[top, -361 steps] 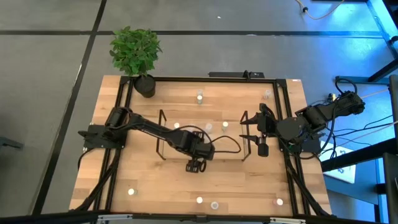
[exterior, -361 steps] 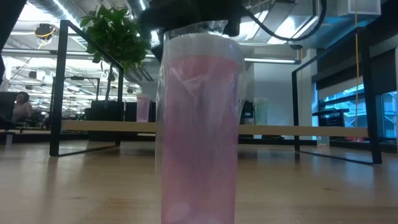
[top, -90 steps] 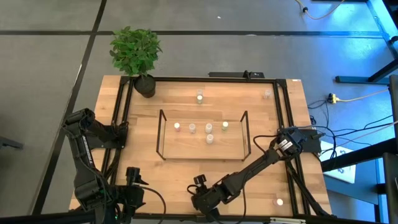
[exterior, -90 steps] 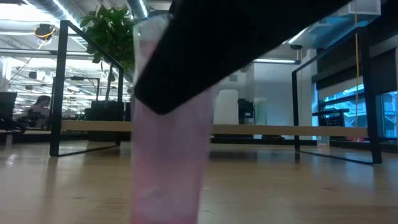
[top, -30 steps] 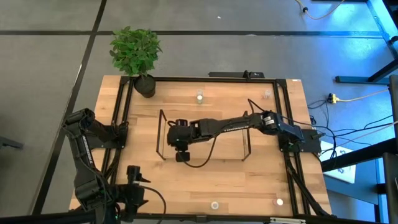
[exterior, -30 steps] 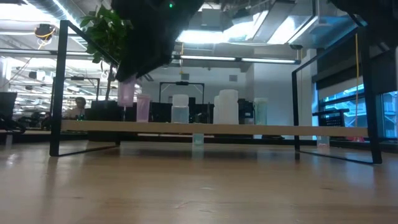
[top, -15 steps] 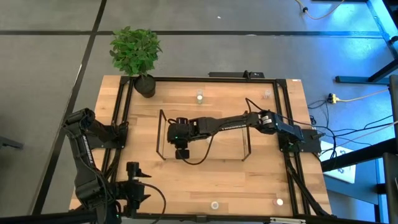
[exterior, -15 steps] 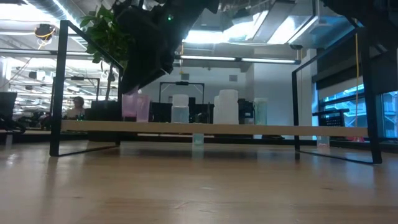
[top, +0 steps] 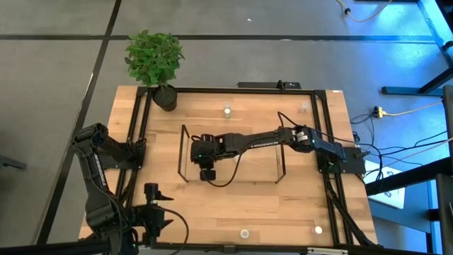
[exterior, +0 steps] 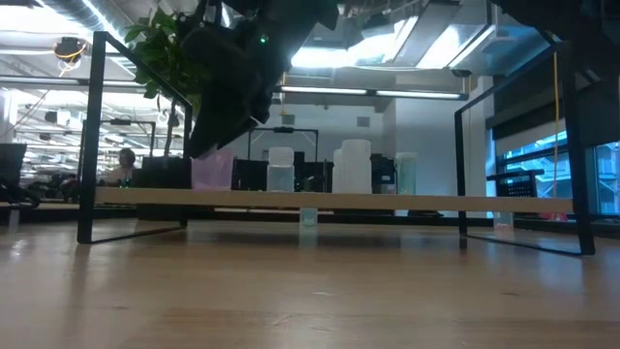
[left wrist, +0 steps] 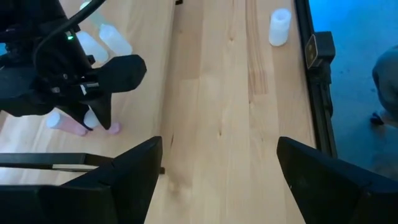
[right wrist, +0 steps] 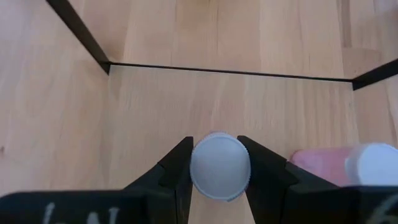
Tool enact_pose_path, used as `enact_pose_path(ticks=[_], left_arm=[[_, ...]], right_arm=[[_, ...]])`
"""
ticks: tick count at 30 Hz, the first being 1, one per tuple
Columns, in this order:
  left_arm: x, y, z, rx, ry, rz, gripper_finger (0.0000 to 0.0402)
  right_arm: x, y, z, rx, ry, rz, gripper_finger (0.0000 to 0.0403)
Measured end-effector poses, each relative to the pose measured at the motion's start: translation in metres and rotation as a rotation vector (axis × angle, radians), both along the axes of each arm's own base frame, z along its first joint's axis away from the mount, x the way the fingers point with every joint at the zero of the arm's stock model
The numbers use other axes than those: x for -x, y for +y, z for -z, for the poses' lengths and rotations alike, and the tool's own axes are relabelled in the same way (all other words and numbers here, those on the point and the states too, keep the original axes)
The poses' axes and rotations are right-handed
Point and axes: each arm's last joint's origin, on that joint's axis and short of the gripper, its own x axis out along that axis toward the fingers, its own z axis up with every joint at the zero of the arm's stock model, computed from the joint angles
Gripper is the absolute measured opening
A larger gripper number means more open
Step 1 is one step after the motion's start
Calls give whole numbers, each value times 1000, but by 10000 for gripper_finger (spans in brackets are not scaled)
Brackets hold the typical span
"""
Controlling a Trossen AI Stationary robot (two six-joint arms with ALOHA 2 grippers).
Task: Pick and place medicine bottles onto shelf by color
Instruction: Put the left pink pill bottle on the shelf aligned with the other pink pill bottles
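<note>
The right end effector (right wrist: 218, 163) pinches a tiny pink plastic medicine bottle with a whitish cap (right wrist: 219, 167) between its fingers, low over the wooden shelf board (right wrist: 155, 106), beside another pink bottle (right wrist: 348, 163). It looks light, rigid and smooth-sided, so a grip just under the cap suits. The left end effector (left wrist: 217, 163) waits spread over the worktop (left wrist: 236, 93).

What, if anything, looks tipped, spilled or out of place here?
Nothing stands out. The bottles on the shelf stand upright in the low view, and the right gripper holds a pink bottle straight beside another pink one. No spill shows.
</note>
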Motion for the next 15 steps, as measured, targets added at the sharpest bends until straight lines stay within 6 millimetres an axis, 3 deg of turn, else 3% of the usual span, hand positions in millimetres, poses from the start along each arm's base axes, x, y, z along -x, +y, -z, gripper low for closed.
enact_pose_path(ticks=[15], left_arm=[[-2, 1, 0, 33, -7, -41, 312]], right_arm=[[-2, -1, 0, 1, -15, -1, 120]])
